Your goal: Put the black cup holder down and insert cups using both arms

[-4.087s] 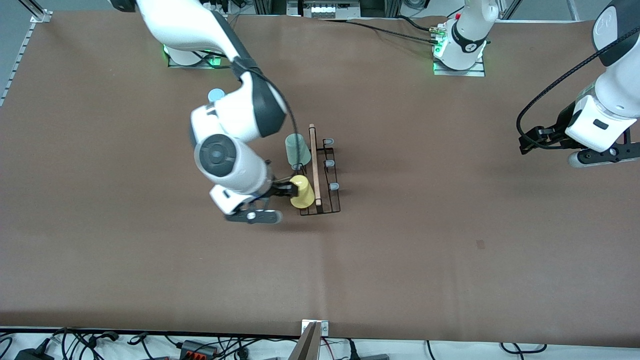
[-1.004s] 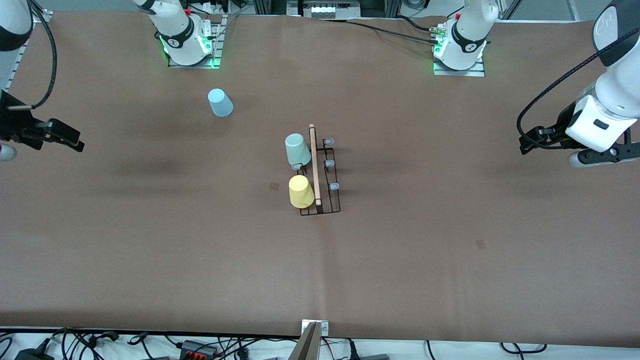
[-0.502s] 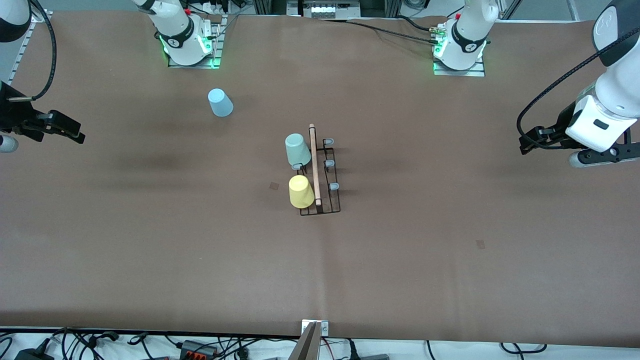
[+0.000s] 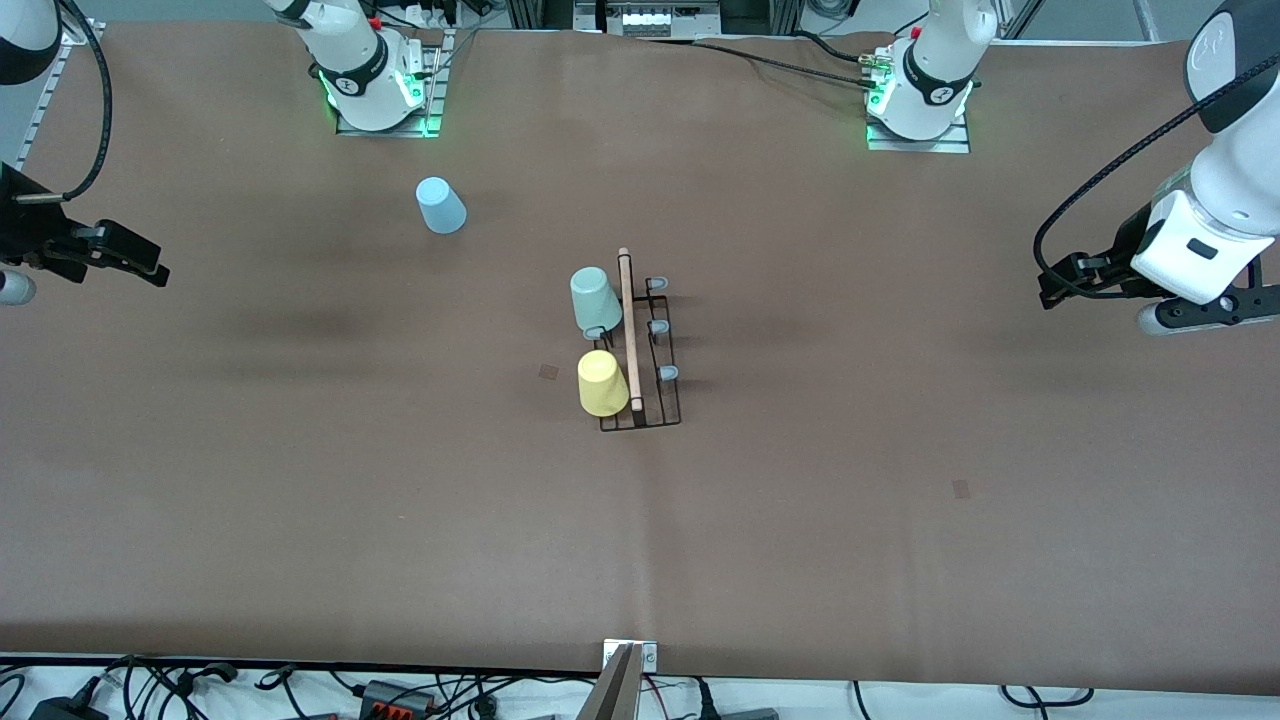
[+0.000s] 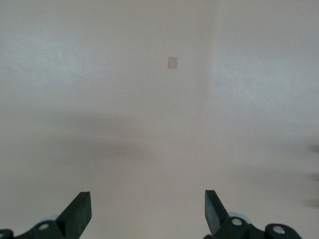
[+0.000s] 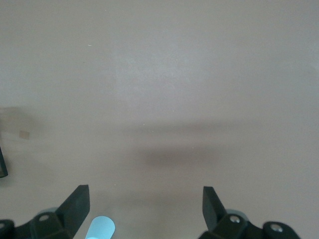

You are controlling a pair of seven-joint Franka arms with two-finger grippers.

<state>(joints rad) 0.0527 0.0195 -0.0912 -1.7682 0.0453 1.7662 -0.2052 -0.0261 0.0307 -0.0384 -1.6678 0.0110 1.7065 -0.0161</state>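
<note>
The black cup holder (image 4: 642,400) stands mid-table with its wooden rod (image 4: 628,330) on top. A mint green cup (image 4: 595,298) and a yellow cup (image 4: 602,383) sit upside down on its pegs, on the side toward the right arm's end. Three grey pegs (image 4: 658,327) on the rack's side toward the left arm's end are bare. A light blue cup (image 4: 440,205) stands on the table near the right arm's base; it also shows in the right wrist view (image 6: 101,228). My right gripper (image 4: 140,262) (image 6: 146,206) is open and empty over its end of the table. My left gripper (image 4: 1052,283) (image 5: 148,209) waits open and empty over its end.
The brown table (image 4: 800,520) (image 4: 548,371) has small dark patches, one beside the yellow cup and one nearer the front camera (image 4: 961,488). The arm bases (image 4: 375,95) (image 4: 920,105) stand along the edge farthest from the front camera. Cables lie off the nearest edge.
My right gripper has let go of the yellow cup on the rack and drawn back to its end of the table. The left arm has not moved.
</note>
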